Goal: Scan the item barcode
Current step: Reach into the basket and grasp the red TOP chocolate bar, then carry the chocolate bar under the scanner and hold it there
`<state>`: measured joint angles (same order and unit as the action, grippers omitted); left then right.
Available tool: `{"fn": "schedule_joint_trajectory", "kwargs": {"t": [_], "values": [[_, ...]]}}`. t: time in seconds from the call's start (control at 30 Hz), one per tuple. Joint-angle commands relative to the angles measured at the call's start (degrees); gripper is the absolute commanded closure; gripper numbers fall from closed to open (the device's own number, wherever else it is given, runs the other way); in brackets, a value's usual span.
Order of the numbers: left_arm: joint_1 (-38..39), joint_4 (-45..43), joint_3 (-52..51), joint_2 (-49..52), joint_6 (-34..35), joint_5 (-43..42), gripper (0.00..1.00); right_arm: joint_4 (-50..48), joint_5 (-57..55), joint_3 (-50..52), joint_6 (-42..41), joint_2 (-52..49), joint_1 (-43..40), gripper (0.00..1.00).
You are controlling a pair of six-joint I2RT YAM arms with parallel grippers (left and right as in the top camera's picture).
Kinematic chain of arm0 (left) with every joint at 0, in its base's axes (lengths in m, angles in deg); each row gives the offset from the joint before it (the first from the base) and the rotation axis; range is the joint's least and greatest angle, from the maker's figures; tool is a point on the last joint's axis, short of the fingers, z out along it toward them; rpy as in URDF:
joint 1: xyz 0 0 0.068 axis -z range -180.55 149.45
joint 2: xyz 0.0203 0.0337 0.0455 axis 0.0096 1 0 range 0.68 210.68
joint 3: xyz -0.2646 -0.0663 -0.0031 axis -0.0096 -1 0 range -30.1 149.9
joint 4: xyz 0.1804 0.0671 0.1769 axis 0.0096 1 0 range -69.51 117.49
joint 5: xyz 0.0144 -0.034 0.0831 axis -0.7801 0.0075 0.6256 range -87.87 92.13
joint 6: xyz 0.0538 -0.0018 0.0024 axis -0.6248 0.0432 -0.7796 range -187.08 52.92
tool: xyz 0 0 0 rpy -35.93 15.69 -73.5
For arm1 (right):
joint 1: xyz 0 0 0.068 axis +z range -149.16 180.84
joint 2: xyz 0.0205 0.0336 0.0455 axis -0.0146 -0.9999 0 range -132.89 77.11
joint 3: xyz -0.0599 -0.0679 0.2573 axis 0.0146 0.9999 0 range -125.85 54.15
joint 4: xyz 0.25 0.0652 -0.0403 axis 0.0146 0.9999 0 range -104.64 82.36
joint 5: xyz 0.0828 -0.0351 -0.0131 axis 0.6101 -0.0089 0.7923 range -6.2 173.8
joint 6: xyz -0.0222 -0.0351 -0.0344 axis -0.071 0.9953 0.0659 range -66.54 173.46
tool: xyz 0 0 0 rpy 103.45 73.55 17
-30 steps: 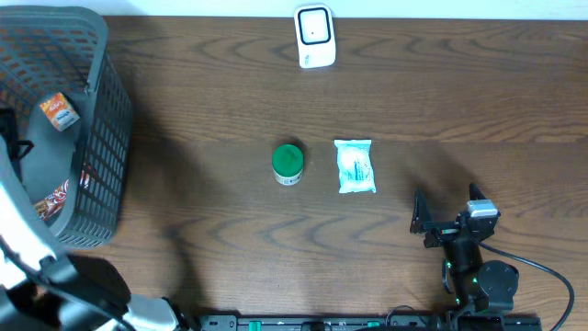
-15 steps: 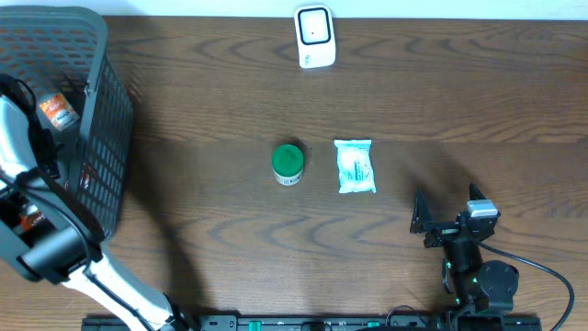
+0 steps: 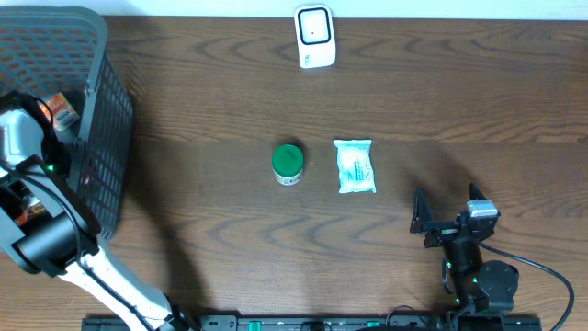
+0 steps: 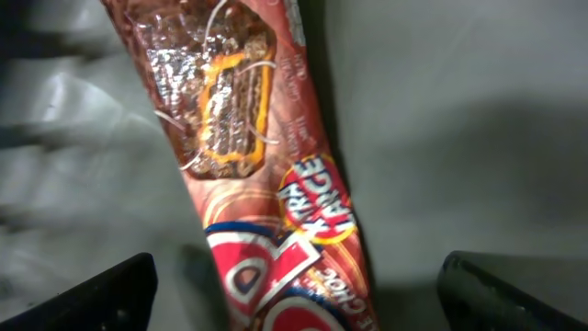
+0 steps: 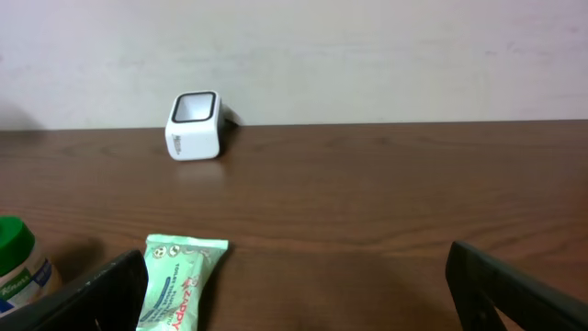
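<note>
My left arm (image 3: 26,152) bends down into the grey basket (image 3: 106,110) at the far left, its claw (image 4: 299,294) spread wide above the basket floor. A red snack wrapper (image 4: 239,138) lies lengthwise between the fingers, clear of both. On its yellow badge I read "XTRA"; the word below is blurred. My right claw (image 5: 299,290) rests open at the near right of the worktop (image 3: 459,92), facing the white scanner (image 3: 314,37) at the far edge.

Table (image 3: 459,92) dk brown w/ wood grain. Basket (image 3: 103,138) dk grey mesh. Scanner (image 3: 314,39) white, blk window. Jar lid (image 3: 288,159) green. Pouch (image 3: 355,166) pale green/white. Wrapper (image 4: 276,211) red w/ yellow-orange print.
</note>
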<state>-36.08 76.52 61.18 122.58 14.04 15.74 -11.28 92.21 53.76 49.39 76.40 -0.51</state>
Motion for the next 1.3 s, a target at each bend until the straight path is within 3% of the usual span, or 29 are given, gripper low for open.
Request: {"fn": "schedule_joint_trajectory", "kwargs": {"t": [0.0,0.03,0.1,0.13,0.43,0.7,0.83,0.97,1.1,1.27], "values": [[-0.74,-1.81,-6.25,2.75,0.20,-2.51,0.27,0.15,0.50,0.07,-0.57,0.22,0.63,0.01],[-0.74,-2.95,-7.50,2.75,0.17,-2.49,0.37,0.15,0.52,0.07,-0.57,0.22,0.63,0.01],[-0.74,-4.85,-9.92,2.75,-0.42,-2.54,0.69,0.15,0.50,0.07,-0.57,0.22,0.63,0.01],[-0.72,-5.33,-10.86,2.75,-1.36,-2.51,0.91,0.15,0.50,0.07,-0.57,0.22,0.63,0.01],[-1.05,-3.72,-7.56,-2.34,-14.97,-2.64,0.93,0.15,0.52,0.07,-0.57,0.22,0.63,0.01],[-1.05,-0.90,1.60,-20.92,-23.65,-2.67,0.93,0.15,0.50,0.07,-0.57,0.22,0.63,0.01],[-1.03,-0.79,3.85,-32.13,-23.91,-2.73,0.93,0.15,0.50,0.07,-0.57,0.22,0.63,0.01],[-0.72,-0.81,3.98,-41.72,-26.29,-8.33,0.93,0.15,0.50,0.07,-0.57,0.22,0.63,0.01],[5.79,0.61,3.98,-47.58,-35.89,-22.88,0.93,0.15,0.52,0.07,-0.57,0.22,0.63,0.01],[22.95,4.15,2.97,-46.49,-42.12,-29.20,0.93,0.15,0.50,0.07,-0.57,0.22,0.63,0.01]]}}
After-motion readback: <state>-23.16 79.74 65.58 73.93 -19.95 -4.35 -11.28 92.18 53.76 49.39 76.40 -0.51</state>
